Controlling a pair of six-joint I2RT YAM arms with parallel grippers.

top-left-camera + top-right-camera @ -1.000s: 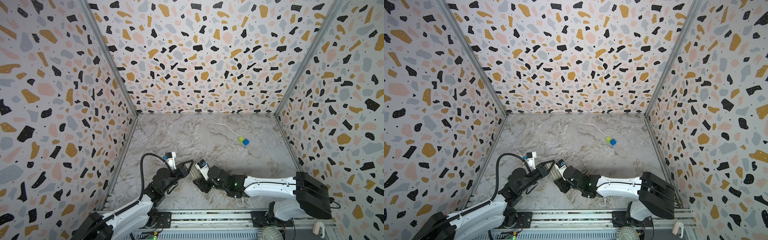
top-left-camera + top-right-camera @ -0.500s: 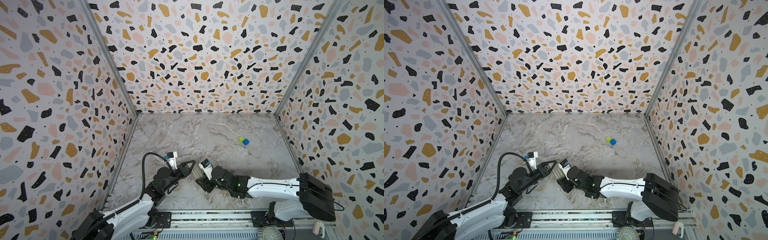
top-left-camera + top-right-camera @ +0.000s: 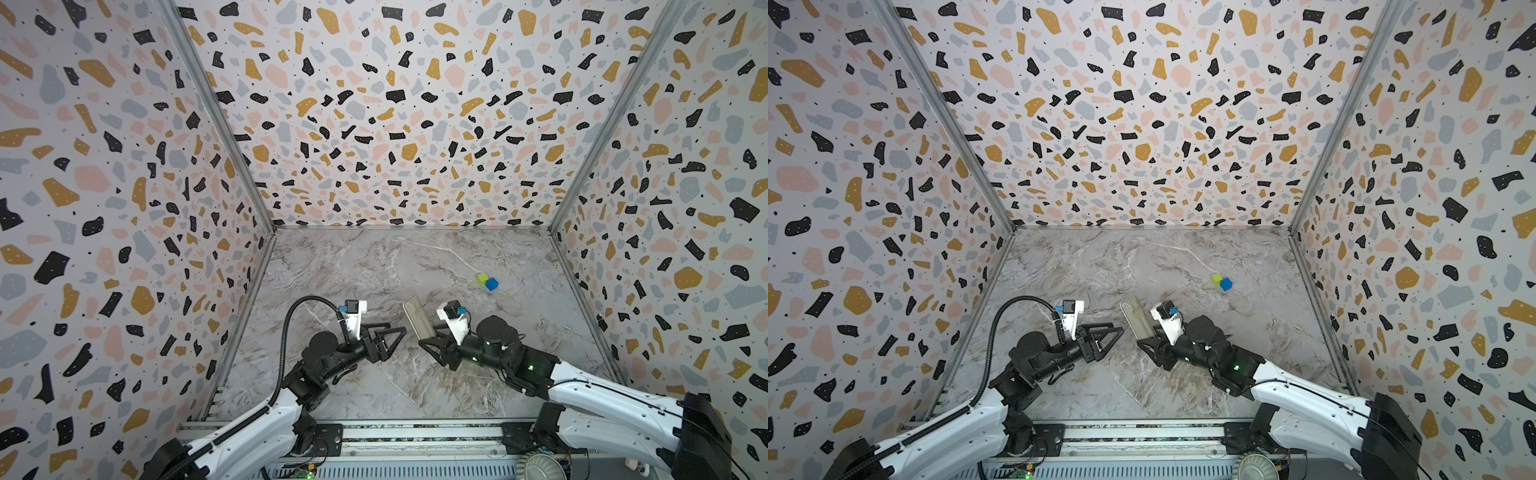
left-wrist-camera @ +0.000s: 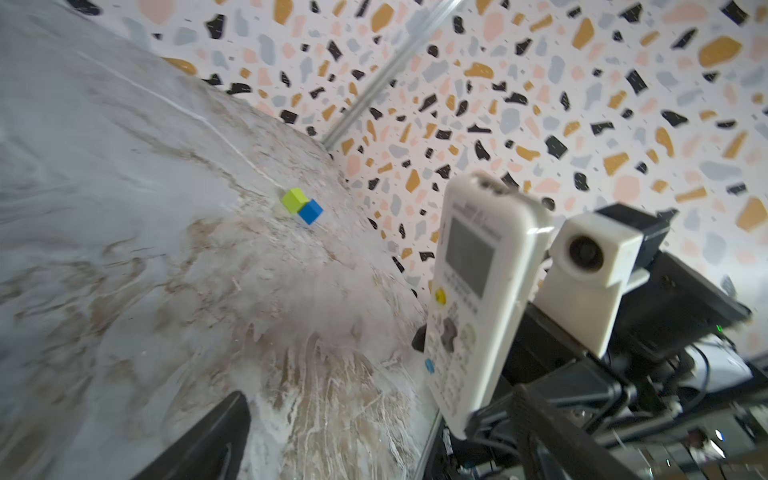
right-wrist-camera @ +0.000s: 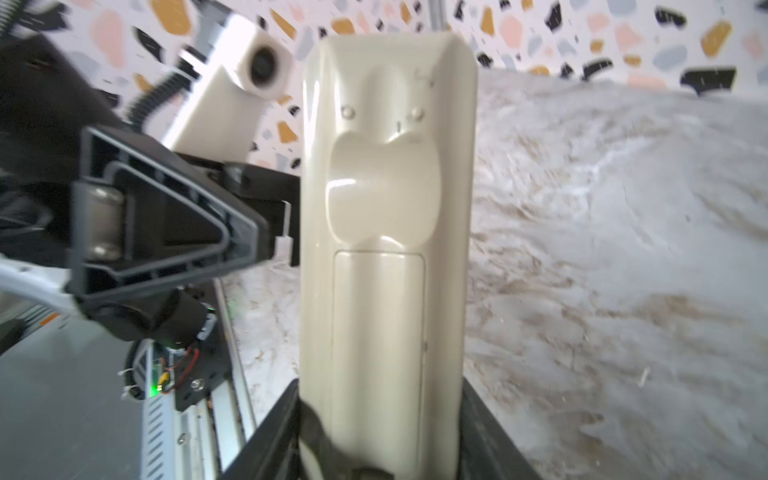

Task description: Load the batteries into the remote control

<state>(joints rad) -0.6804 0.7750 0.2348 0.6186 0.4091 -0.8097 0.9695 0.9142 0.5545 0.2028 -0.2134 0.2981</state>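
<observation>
Right gripper [image 3: 434, 347] is pinching the remote control [image 3: 419, 320] by its lower end. The remote is held up off the tabletop [image 3: 374, 266], standing near upright with a tilt, and most of its length sticks out free above the jaws. Left gripper [image 3: 395, 343] is spread wide and empty, just beside the remote but apart from it.

The button face and grey screen point toward the left arm in the left wrist view [image 4: 478, 299]. The plain back points toward the right wrist camera [image 5: 386, 249]. The battery cover [image 5: 378, 332] looks closed. No batteries can be seen in any view. Green cube [image 3: 482, 279] and blue cube [image 3: 492, 284] touch each other, well apart from both arms.

Risks:
- The grip is on one end only and the plastic is glossy. A push from the left gripper higher up would likely lever the remote and twist or slip it out, dropping it on the tabletop.
- The cover side faces away from the left gripper, so reaching it means reorienting, which gives a chance of bumping the remote's edge.
- With the cover closed and the batteries out of sight, loading probably can't start yet.
</observation>
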